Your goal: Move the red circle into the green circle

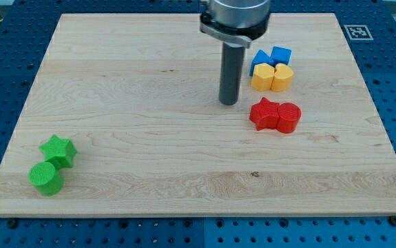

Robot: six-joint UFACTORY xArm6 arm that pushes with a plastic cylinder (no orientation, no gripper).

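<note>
The red circle (289,117) lies right of the board's middle, touching a red star (264,114) on its left side. The green circle (46,178) lies near the board's bottom left corner, with a green star (58,151) touching it just above and to the right. My tip (229,103) rests on the board just left of and slightly above the red star, with a small gap between them. The red circle is on the far side of the red star from my tip.
A blue block pair (271,58) and two yellow blocks (273,77) sit clustered above the red blocks, right of the rod. The wooden board (184,172) lies on a blue perforated table, with a marker tag (357,32) at the top right.
</note>
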